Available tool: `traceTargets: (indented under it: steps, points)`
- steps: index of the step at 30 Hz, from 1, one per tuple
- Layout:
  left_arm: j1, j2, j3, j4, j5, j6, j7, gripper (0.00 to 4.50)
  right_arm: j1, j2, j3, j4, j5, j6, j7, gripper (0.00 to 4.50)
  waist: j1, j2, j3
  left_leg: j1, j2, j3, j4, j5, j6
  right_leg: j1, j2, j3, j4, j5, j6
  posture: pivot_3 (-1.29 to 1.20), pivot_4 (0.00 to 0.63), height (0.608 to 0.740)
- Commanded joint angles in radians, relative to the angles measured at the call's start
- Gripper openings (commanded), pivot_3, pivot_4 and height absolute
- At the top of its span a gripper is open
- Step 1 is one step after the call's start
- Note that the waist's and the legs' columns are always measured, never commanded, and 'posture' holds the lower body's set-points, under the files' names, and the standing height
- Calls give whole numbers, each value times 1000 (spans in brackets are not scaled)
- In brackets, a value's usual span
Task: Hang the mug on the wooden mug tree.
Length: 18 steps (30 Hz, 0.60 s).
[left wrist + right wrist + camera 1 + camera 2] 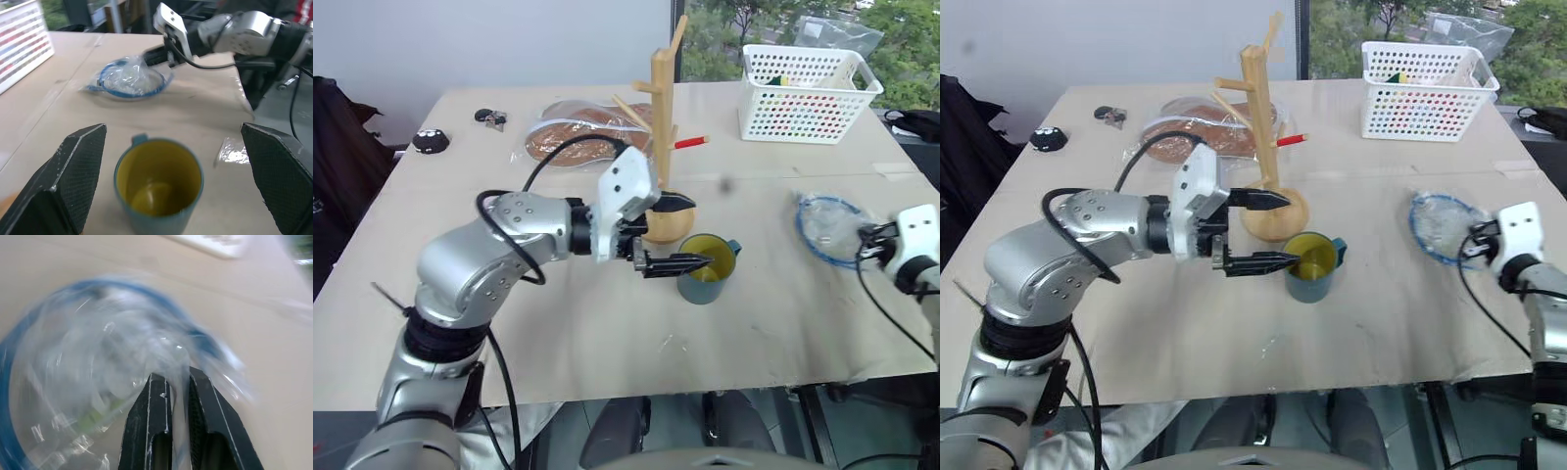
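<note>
Standing upright on the table (607,323), the mug (707,268) is not yet hung; it sits just in front of the round base of the wooden mug tree (663,147), handle turned toward the robot's right. The pegs of the tree look bare.

Left gripper (675,233): jaws wide open, nothing held. In the left wrist view its fingers (73,171) flank the mug on both sides without touching it, so this reads as an approach to grasp, not a grip.

Right gripper (178,396): jaws nearly closed, apparently pinching the clear plastic of a blue-rimmed bag (827,227), well apart from the mug; whether it truly holds the plastic is not certain.

Judgement: early stage. Left to do: close on the mug, lift, hook the handle over a peg, release.
</note>
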<state>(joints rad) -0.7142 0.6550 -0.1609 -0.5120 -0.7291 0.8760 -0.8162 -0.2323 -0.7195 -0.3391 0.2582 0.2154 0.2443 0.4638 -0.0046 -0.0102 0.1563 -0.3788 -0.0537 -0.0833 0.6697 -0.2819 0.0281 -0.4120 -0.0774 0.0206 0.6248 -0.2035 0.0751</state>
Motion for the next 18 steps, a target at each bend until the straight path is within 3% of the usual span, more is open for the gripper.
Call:
traceTargets:
  steps: [1, 4, 6, 7, 8, 10, 14, 18]
  points:
    - [-57, -29, -20, 28, 25, -27, -23, 4500, -26, -39, -54, 45, -20, -36, -42, 308, -6, 0, 0, 0, 0, 0, 0, 0, 0, 0, 0, 0, 0, 0, 0, 0, 150, 740]
    - [-88, -51, -41, 64, 47, -43, -43, 4500, -31, -61, -57, 94, -45, -53, -59, 308, -12, 0, 0, 0, 1, 2, -1, 0, 0, 0, 0, 2, 0, 0, 0, 0, 150, 740]
    - [-124, -65, -51, 106, 61, -52, -64, 4500, -23, -69, -66, 111, -50, -53, -65, 855, -11, 0, 0, 0, 1, 2, -1, 0, 0, -1, 0, 2, 0, 0, 0, 0, 150, 740]
    - [-134, -68, -51, 119, 66, -54, -72, 4500, -19, -69, -73, 108, -44, -49, -62, 1195, -10, 0, 0, 0, 1, 3, -1, 0, 0, -1, 0, 2, 0, 0, 0, 0, 150, 740]
    - [-141, -69, -50, 128, 70, -55, -79, 4500, -10, -68, -82, 92, -30, -42, -49, 1839, -10, 0, 0, 0, 1, 3, 0, 0, 0, -1, 0, 2, 0, 0, 0, 0, 150, 740]
    - [-127, -65, -53, 134, 83, -70, -92, 4500, 13, -72, -101, 40, -1, -18, -21, 2541, -10, 1, 0, 0, 1, 3, 0, 0, 0, -1, 0, 2, 0, 0, 0, 0, 150, 740]
    - [-36, -47, -61, 115, 124, -116, -109, 4500, 111, -62, -166, -159, 138, 55, 103, 4315, -10, 2, 0, 0, 2, 3, -1, 0, 0, -1, 1, 3, 0, 0, 0, 0, 150, 740]
    - [39, -2, -29, 67, 128, -105, -108, 4500, 311, -43, -170, -478, 326, 174, 263, 4424, -9, 2, 1, -1, 3, 1, -1, 0, 1, -2, 2, 2, 0, 0, 0, 0, 150, 740]
